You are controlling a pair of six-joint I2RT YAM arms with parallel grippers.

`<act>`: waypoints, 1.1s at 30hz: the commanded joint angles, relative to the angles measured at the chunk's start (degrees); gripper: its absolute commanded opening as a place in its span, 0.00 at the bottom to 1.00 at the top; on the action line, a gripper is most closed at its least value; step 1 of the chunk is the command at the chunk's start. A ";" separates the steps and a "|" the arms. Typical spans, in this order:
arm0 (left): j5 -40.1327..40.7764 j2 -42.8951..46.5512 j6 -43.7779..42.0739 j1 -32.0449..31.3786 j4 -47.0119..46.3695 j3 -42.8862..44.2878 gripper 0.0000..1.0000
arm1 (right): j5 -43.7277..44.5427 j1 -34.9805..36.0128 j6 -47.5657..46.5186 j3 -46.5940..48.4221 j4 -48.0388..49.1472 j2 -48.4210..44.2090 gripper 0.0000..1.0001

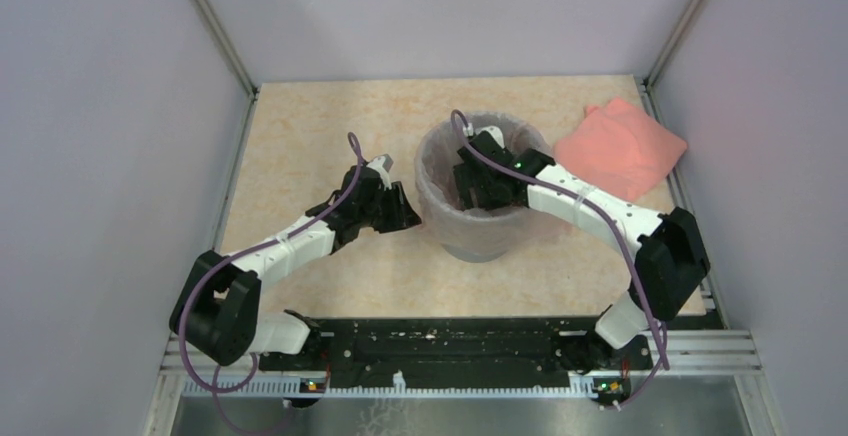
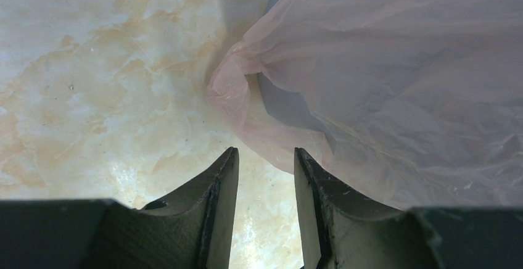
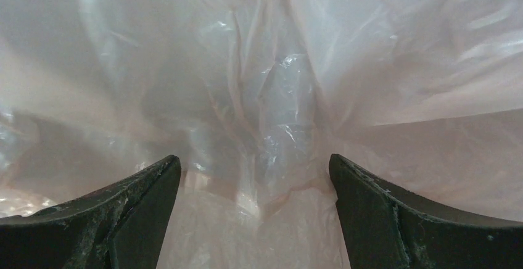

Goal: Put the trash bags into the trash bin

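Note:
The grey trash bin [image 1: 481,249] stands mid-table. The pale pink translucent trash bag [image 1: 437,194] lines it and drapes over its rim and outer wall. My right gripper [image 1: 474,188] reaches down inside the bin. In the right wrist view it [image 3: 254,165] is wide open and empty, with crinkled bag plastic [image 3: 277,90] all around it. My left gripper [image 1: 407,219] sits low beside the bin's left wall. In the left wrist view it [image 2: 265,158] is open with bare table between the fingers, and the bag's hanging fold [image 2: 395,78] lies just ahead to the right.
An opaque salmon-pink folded bundle [image 1: 620,148] lies at the back right near the wall. Grey walls enclose the marbled table [image 1: 300,146] on three sides. The arms' base rail [image 1: 450,341] runs along the near edge.

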State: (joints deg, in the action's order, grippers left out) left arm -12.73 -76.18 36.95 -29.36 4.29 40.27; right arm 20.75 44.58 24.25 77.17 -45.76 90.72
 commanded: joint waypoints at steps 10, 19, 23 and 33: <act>-0.90 1.38 -0.69 -0.25 -1.40 0.31 0.44 | -5.36 -2.79 1.45 -6.25 7.31 0.37 0.89; -1.41 1.06 -0.68 -0.25 -1.60 0.23 0.44 | -4.62 -3.33 1.24 -7.20 11.33 3.14 0.89; -1.72 0.93 -0.66 -0.25 -1.66 0.24 0.44 | -3.45 -3.28 1.15 -7.28 12.70 4.52 0.89; -1.76 1.04 -0.82 -0.25 -1.14 0.70 0.44 | -0.66 -3.27 1.30 -9.50 16.00 5.90 0.88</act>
State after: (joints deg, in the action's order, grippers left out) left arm -14.11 -76.12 36.93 -29.36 4.71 40.27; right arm 17.54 41.71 25.15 68.38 -32.40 95.92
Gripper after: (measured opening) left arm 0.441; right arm 0.884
